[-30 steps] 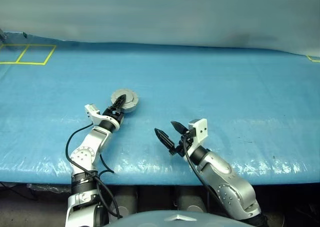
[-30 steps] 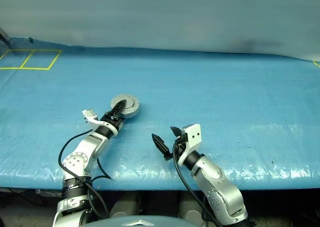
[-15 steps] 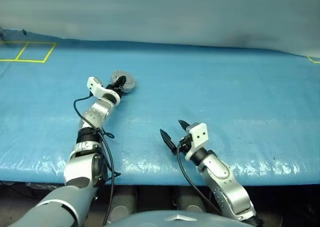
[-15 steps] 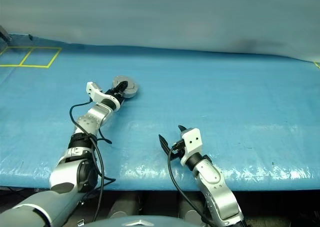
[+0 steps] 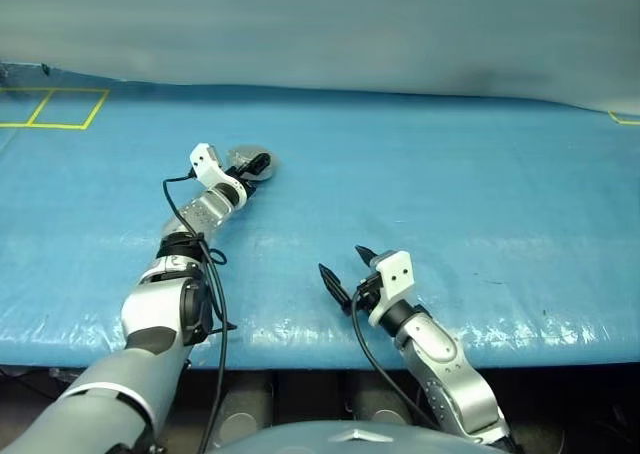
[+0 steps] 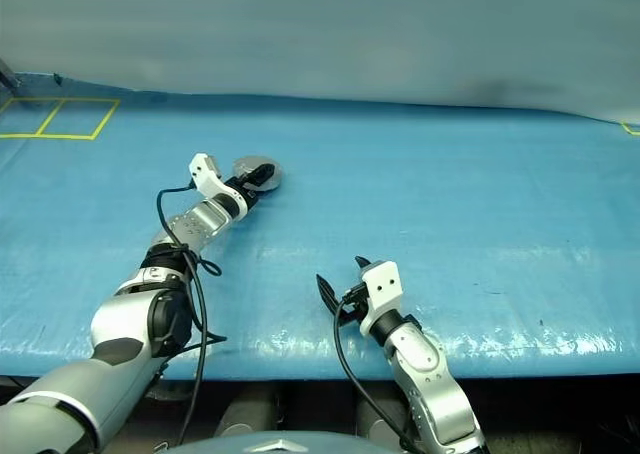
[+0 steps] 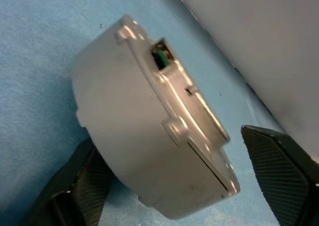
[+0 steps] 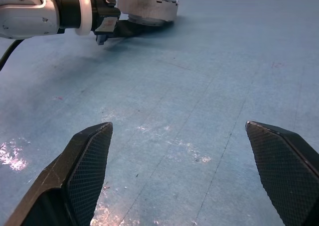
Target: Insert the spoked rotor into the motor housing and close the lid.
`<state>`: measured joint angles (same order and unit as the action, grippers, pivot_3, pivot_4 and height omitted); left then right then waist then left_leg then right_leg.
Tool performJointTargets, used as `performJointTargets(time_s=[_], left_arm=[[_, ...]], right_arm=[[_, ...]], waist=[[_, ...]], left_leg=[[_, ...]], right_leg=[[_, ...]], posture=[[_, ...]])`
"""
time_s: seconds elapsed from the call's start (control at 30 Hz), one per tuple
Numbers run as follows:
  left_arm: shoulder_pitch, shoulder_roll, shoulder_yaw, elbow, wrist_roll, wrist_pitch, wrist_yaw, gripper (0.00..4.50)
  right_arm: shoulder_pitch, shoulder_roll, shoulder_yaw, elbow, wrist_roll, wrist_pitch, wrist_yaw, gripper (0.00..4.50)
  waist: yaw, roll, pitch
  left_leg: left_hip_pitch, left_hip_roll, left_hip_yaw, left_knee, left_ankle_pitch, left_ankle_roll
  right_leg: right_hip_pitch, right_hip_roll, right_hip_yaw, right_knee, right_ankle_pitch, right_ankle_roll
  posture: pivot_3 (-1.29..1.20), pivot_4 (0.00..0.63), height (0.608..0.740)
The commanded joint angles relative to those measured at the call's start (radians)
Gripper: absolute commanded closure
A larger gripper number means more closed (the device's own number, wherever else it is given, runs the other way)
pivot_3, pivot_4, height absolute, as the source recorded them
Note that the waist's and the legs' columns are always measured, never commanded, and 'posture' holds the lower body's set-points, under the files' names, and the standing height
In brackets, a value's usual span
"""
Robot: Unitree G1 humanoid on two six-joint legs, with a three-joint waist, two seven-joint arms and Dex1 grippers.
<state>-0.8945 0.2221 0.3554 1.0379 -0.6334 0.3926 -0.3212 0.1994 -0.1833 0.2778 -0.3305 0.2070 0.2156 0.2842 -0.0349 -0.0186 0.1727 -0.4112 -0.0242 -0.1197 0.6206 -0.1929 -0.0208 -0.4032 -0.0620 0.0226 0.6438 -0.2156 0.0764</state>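
The motor housing (image 5: 243,155), a round silver cup, sits on the blue sheet at the far left-centre. The lid (image 7: 199,106) lies shut on top of it. The spoked rotor is hidden. My left gripper (image 5: 252,169) is stretched out to the housing (image 7: 124,126) and open. Its two black fingers stand on either side of the housing, and one finger (image 7: 279,171) is clearly apart from the wall. My right gripper (image 5: 341,261) hovers low near the front edge, open, with nothing between its fingers (image 8: 84,161). The right wrist view has the housing (image 8: 148,8) far ahead.
A blue sheet (image 5: 450,184) covers the whole table, glossy and wrinkled along the front edge (image 5: 300,339). Yellow tape squares (image 5: 60,107) mark the far left corner, with more tape (image 5: 625,117) at the far right. A grey wall (image 5: 320,24) rises behind.
My left arm reached forward and rolled its wrist, moving the housing farther back on the sheet. Its jaws then spread off the housing. The right gripper stayed open and hardly moved.
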Motion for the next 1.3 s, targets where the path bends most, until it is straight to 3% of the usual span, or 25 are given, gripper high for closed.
performJointTargets(time_s=[0.03, 0.2, 0.4, 0.5, 0.57, 0.63, 0.77, 0.97, 1.3], left_arm=[[0.067, 0.049, 0.012, -0.055, 0.035, 0.048, 0.015, 0.03], [0.206, 0.093, 0.001, -0.258, 0.024, 0.186, 0.003, 0.03], [0.483, 0.182, -0.108, -0.704, 0.006, 0.414, -0.101, 0.03], [0.666, 0.229, -0.195, -0.977, 0.058, 0.358, -0.152, 0.03], [0.780, 0.202, -0.230, -1.118, 0.141, 0.145, -0.176, 0.03], [0.851, 0.160, -0.240, -1.203, 0.178, 0.040, -0.162, 0.03], [0.979, 0.102, -0.301, -1.288, 0.320, -0.192, -0.130, 0.03], [1.077, 0.081, -0.355, -1.263, 0.472, -0.410, -0.102, 0.03], [1.098, 0.082, -0.404, -1.211, 0.542, -0.496, -0.111, 0.03]], right_arm=[[-0.009, 0.006, -0.002, -0.023, -0.003, 0.003, 0.011, 0.00], [-0.018, 0.007, -0.005, -0.017, 0.001, 0.008, 0.023, 0.00], [-0.030, -0.010, -0.049, -0.008, 0.013, 0.007, 0.042, 0.00], [-0.033, -0.036, -0.085, 0.008, -0.002, -0.022, 0.052, 0.00], [-0.031, -0.058, -0.098, 0.023, -0.027, -0.067, 0.064, 0.00], [-0.030, -0.085, -0.099, 0.035, -0.050, -0.106, 0.084, 0.00], [-0.026, -0.095, -0.129, 0.042, -0.037, -0.124, 0.095, 0.00], [-0.009, -0.085, -0.131, 0.061, -0.066, -0.165, 0.086, 0.00], [0.005, -0.061, -0.125, 0.060, -0.071, -0.169, 0.091, 0.00]], waist=[[-0.011, 0.001, 0.000], [-0.028, 0.002, -0.002], [-0.029, 0.005, -0.004], [-0.023, 0.007, -0.005], [-0.012, 0.008, -0.005], [0.002, 0.008, -0.005], [0.025, 0.007, -0.005], [0.024, 0.007, -0.005], [0.023, 0.007, -0.005]], left_leg=[[0.001, 0.000, 0.000, 0.000, 0.000, 0.000], [0.005, 0.001, 0.001, -0.001, 0.000, 0.000], [0.012, 0.002, 0.004, -0.006, 0.000, 0.000], [0.012, 0.002, 0.004, -0.007, 0.000, -0.001], [0.012, 0.001, 0.006, -0.007, -0.001, -0.001], [0.012, 0.001, 0.006, -0.007, -0.001, -0.001], [0.009, 0.002, 0.006, -0.006, -0.001, -0.001], [0.007, 0.001, 0.007, -0.006, -0.001, -0.001], [0.000, 0.001, 0.006, -0.005, -0.001, 0.000]], right_leg=[[0.001, 0.000, 0.000, 0.000, 0.000, 0.000], [0.004, 0.000, 0.000, 0.001, 0.000, -0.001], [0.006, 0.000, 0.004, 0.001, -0.003, -0.006], [0.006, -0.001, 0.004, 0.000, -0.006, -0.011], [0.006, -0.002, 0.005, 0.000, -0.006, -0.011], [0.005, -0.003, 0.006, -0.001, -0.006, -0.011], [0.004, -0.003, 0.004, 0.000, -0.006, -0.011], [0.003, -0.004, 0.005, -0.001, -0.006, -0.011], [-0.004, -0.003, 0.003, 0.000, -0.006, -0.011]], posture=[[0.00, 0.150, 0.740], [0.00, 0.150, 0.740], [0.00, 0.150, 0.740], [0.00, 0.150, 0.740], [0.00, 0.150, 0.740], [0.00, 0.150, 0.740], [0.00, 0.150, 0.740], [0.00, 0.150, 0.740], [0.00, 0.150, 0.740]])
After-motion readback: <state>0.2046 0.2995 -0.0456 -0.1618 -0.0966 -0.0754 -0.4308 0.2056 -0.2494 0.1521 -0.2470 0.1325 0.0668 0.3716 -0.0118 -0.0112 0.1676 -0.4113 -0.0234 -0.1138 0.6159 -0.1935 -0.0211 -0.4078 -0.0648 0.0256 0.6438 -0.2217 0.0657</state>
